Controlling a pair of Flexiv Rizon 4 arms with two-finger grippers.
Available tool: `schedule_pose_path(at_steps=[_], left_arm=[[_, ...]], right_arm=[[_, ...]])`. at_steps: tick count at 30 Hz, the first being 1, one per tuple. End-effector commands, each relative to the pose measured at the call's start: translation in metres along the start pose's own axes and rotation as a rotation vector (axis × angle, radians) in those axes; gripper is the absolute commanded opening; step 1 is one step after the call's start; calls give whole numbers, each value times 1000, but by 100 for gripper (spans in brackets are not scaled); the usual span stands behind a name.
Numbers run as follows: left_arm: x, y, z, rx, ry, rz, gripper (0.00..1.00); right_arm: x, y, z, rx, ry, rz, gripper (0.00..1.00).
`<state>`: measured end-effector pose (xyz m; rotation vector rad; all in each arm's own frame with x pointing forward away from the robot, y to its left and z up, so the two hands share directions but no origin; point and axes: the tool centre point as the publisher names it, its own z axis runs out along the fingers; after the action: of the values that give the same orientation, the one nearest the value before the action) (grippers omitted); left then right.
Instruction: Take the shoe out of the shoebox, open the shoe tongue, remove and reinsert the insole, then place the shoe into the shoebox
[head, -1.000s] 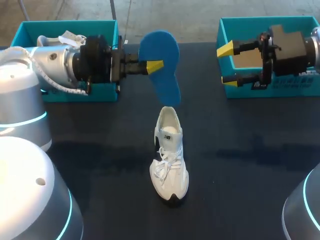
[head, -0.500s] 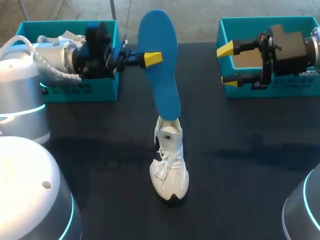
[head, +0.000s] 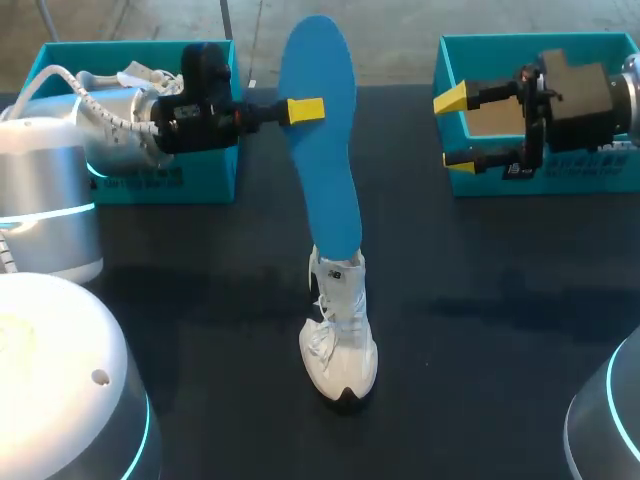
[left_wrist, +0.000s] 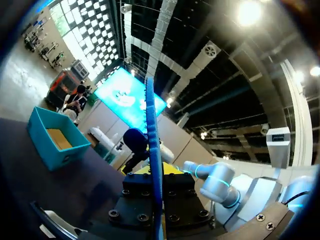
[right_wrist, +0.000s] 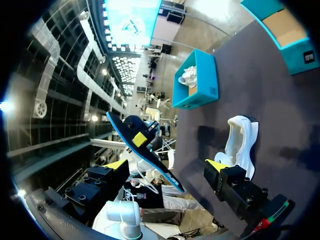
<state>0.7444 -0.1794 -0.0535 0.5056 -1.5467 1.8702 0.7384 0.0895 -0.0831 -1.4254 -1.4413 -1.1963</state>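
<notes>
My left gripper is clamped on the blue insole. The insole's long axis runs from its raised far end down to the heel opening of the white shoe. The shoe sits mid-table, toe toward the near edge, with bare dark surface all round. My right gripper hangs with fingers apart at the right box corner.

The left arm, silver-grey with a glowing cyan ring, carries a white coiled cable. The left tool and right tool are black, screw-studded and yellow-tipped.
</notes>
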Motion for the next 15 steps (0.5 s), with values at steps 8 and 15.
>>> schedule_pose_path(at_steps=[8, 15], left_arm=[[-3, 0, -1, -2, 9, -52, 0], [-5, 6, -1, -47, -50, -221, 0]], right_arm=[[0, 1, 2, 0, -3, 2, 100], [0, 1, 2, 0, -3, 2, 100]])
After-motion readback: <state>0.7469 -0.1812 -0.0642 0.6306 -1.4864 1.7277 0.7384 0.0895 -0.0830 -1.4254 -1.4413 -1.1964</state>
